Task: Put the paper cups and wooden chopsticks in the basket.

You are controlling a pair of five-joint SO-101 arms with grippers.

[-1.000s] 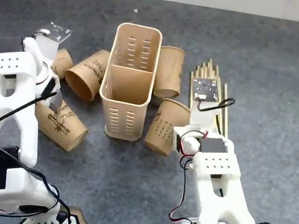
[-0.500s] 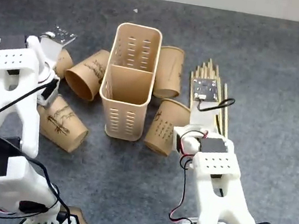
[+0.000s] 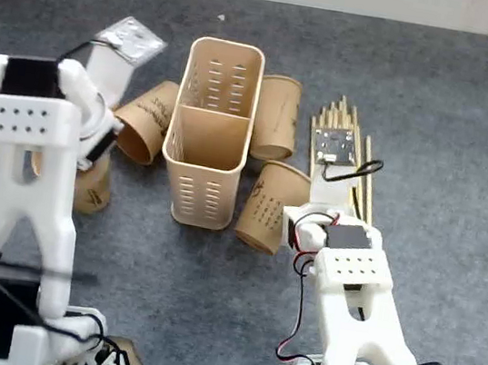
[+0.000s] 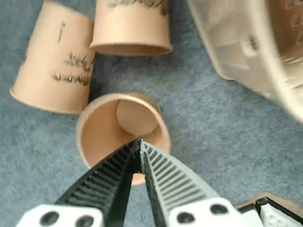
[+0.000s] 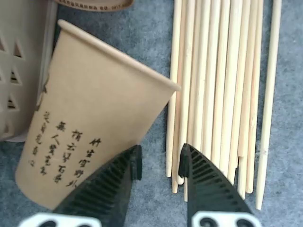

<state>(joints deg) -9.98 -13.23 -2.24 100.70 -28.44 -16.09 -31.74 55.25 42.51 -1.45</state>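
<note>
High view: tan slotted basket (image 3: 210,132) upright on a grey table (image 3: 476,107)

In the left wrist view, the left gripper (image 4: 138,142) has its jaws shut on nothing above a paper cup (image 4: 120,132), whose open mouth faces the camera. From above, this cup sits partly under the left arm, near the basket's left side but apart from it. Beyond it, a second cup (image 3: 147,122) lies on its side, touching or almost touching the basket's left wall. A third cup (image 4: 52,71) lies next to that one. On the basket's other side, a fourth cup (image 3: 276,119) lies right beside the far part of the right wall. A fifth cup (image 3: 272,207), printed with dark lettering, lies tilted against the near right corner. Just right of those two, the wooden chopsticks (image 3: 338,116) lie in a parallel bundle on the table. The right gripper (image 5: 158,153) hangs low over the gap between the fifth cup and the chopsticks, its jaws slightly parted and grasping nothing.
</note>
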